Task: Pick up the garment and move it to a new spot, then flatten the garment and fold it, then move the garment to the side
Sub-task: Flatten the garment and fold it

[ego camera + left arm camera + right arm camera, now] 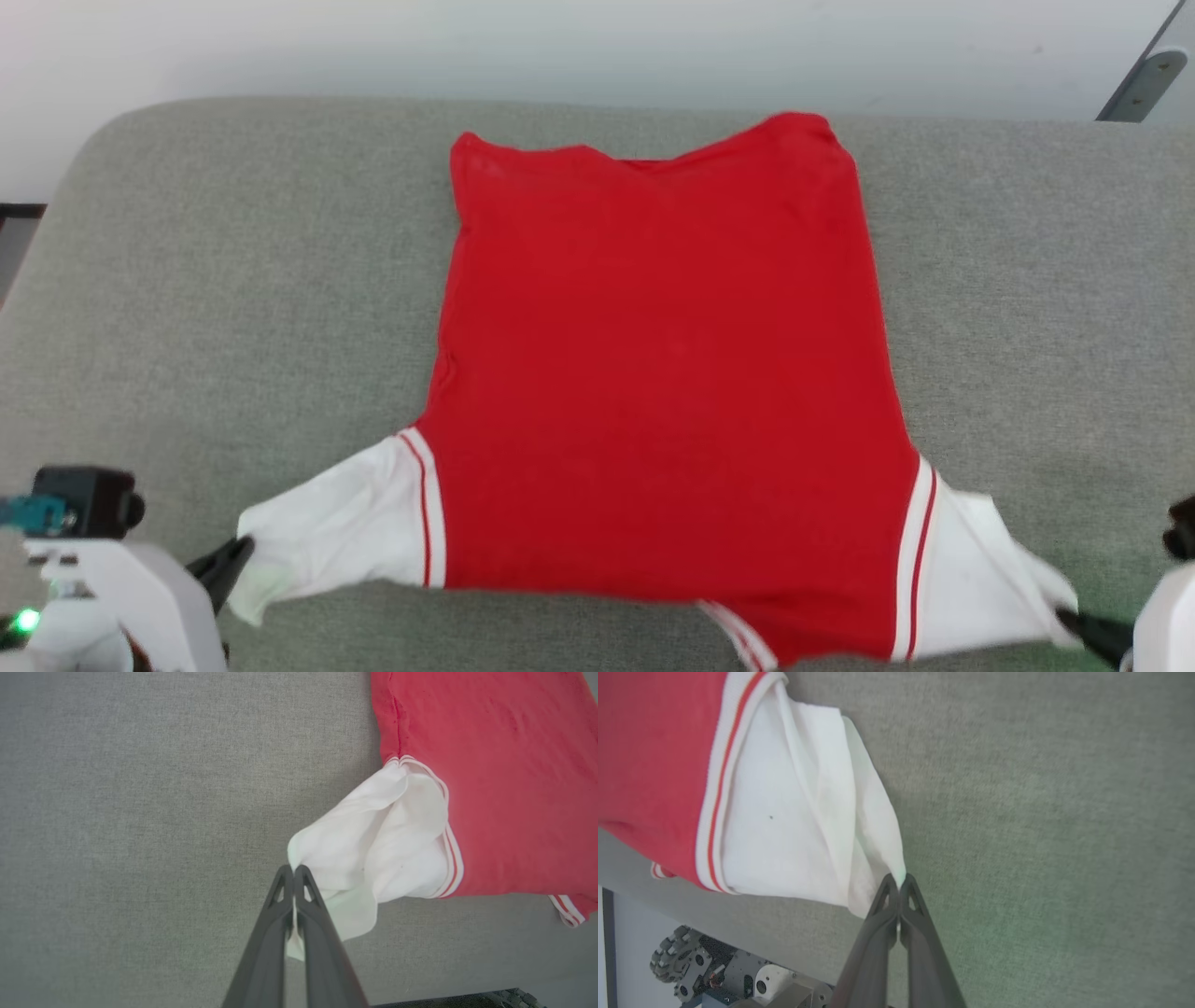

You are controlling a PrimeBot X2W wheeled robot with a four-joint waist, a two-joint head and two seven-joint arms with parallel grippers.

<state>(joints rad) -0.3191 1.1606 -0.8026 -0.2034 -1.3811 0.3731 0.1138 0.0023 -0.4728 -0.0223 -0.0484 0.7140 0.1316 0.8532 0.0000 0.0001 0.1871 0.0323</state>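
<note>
Red cloth takes up the middle of the head view: the garment (pixel 663 373) lies spread on the grey fabric worktop (pixel 233 280), hem toward the top of the frame and striped collar trim at the bottom edge. Its body looks largely smooth, though the hem line dips in the middle and a small pucker shows along the left side seam.

At the lower left, the left gripper (pixel 233 558) has its fingers pressed together on the tip of the white left sleeve (pixel 345 523); the left wrist view shows a sliver of white cloth caught between them. At the lower right, the right gripper (pixel 1075 623) likewise pinches the tip of the right sleeve (pixel 971 569), which is drawn out to a point.

By the look of it, the pick-up and move to a new spot are done and the flattening is in hand, with both sleeves stretched outward. No fold shows in the body, so the folding and the final shift to the side appear to be left.
</note>
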